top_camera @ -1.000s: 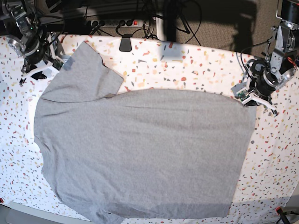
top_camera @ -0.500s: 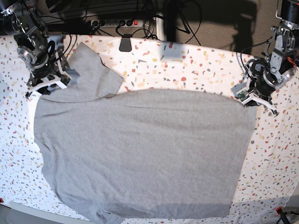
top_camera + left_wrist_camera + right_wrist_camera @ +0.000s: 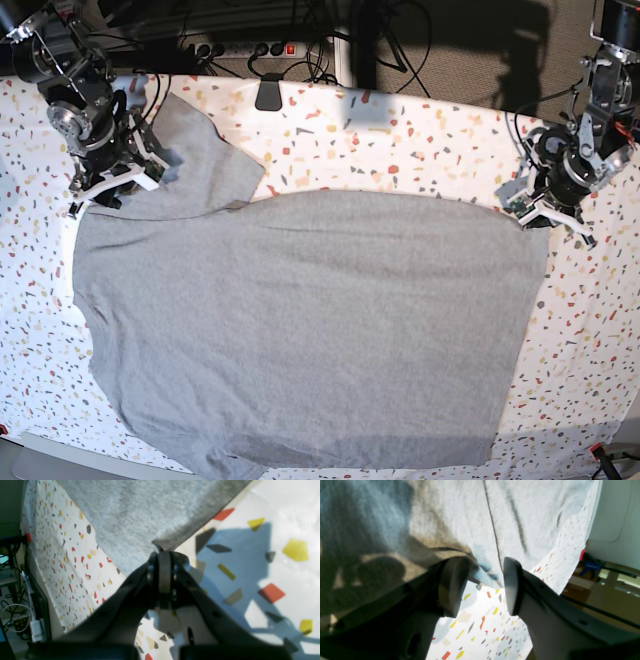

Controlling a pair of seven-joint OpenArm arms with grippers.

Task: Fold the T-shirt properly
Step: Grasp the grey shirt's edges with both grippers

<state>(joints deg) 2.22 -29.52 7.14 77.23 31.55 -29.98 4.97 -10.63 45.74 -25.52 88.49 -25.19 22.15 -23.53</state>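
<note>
The grey T-shirt (image 3: 300, 320) lies spread plain side up over most of the speckled table (image 3: 400, 140), one sleeve (image 3: 195, 160) pointing to the back left. My left gripper (image 3: 535, 215) sits at the shirt's back right corner. In the left wrist view its jaws (image 3: 161, 555) are shut, pinching the tip of that corner of the T-shirt (image 3: 140, 510). My right gripper (image 3: 115, 185) hovers at the sleeve's left edge. In the right wrist view it (image 3: 483, 585) stands open, with the T-shirt (image 3: 520, 510) edge reaching between the two fingers, ungripped.
A black clamp (image 3: 270, 92) and a power strip (image 3: 245, 48) with cables line the table's back edge. Another black clamp (image 3: 603, 455) sits at the front right corner. The shirt's lower hem runs along its right side.
My right arm has swung from the table's back left corner toward the sleeve, ending at its left edge, still open. The left arm and the shirt body have not moved.
</note>
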